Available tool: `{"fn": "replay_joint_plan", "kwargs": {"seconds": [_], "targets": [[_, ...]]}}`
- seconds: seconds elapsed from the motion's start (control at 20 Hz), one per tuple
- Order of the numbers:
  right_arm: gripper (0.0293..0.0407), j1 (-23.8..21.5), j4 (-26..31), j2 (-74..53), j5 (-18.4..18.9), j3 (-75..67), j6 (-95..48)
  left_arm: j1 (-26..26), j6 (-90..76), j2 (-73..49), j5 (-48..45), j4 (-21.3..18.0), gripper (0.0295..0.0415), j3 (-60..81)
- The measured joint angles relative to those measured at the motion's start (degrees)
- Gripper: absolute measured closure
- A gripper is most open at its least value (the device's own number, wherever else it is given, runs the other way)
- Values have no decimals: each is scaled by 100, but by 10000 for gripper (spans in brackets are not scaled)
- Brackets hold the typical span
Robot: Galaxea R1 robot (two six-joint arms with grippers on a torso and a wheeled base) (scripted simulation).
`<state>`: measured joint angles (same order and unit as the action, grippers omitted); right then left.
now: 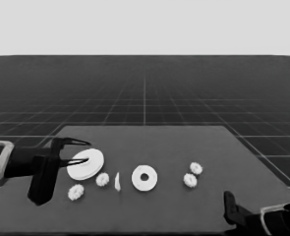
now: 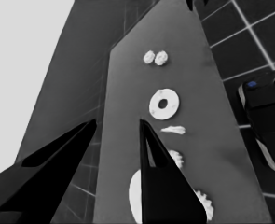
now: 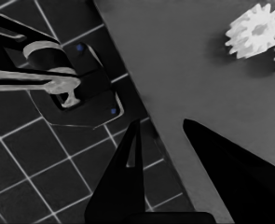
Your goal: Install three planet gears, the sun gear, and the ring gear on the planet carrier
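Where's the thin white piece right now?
In the head view, the thin white piece lies left of centre, between a small gear and the smaller round part.

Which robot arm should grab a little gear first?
Probably the right. Its gripper waits at the table's lower right corner, near two gears. The left gripper hangs over the larger round part, though two gears lie near it too.

The table [image 1: 149,206] is dark grey and plain. On it, the larger round part [image 1: 85,164], the smaller round part [image 1: 144,178] with its dark centre hole, four toothed gears [image 1: 190,180] and a thin piece [image 1: 117,182] are all white. The floor [image 1: 144,93] is dark with a pale grid. The left arm [image 1: 7,160] is black with a pale grey band.
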<state>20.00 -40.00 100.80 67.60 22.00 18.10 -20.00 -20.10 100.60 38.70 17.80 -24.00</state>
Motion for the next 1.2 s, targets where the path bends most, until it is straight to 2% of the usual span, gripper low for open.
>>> {"fn": "replay_joint_plan", "kwargs": {"seconds": [0.05,0.1,0.15,0.2,0.25,0.3,0.35,0.4,0.45,0.55,0.7,0.75,0.85,1.2], "targets": [[407,310,433,78,-133,-303,-19,405,15,-16,282,-420,415,408],[392,193,255,46,-77,-169,-11,256,9,-10,169,-250,414,245],[363,125,151,26,-45,-90,-7,165,5,-8,102,-148,396,144],[332,86,89,15,-25,-45,-4,112,3,-6,62,-88,364,85],[320,63,53,8,-14,-19,-2,1347,2786,1099,2382,2683,333,-127],[317,50,32,5,-8,-4,-1,1816,5651,2456,4806,2699,311,-884],[316,42,20,2,-4,5,-1,1872,7555,3225,5390,1435,308,-2002],[315,38,13,1,-2,9,0,1900,8385,3565,5208,527,315,-2958],[315,36,9,0,0,12,0,1932,8711,3749,5015,-15,321,-3630],[315,33,5,0,1,15,0,1975,8882,3940,4830,-538,325,-4364],[315,32,3,0,1,16,0,1995,8894,4039,4761,-769,326,-4736],[315,32,3,0,1,16,0,2468,8794,4126,4555,-320,326,-4987],[315,32,3,0,1,16,0,2972,8641,4265,4312,53,326,-5369],[315,32,3,0,1,16,0,3183,8539,4360,4163,215,326,-5625]]}}
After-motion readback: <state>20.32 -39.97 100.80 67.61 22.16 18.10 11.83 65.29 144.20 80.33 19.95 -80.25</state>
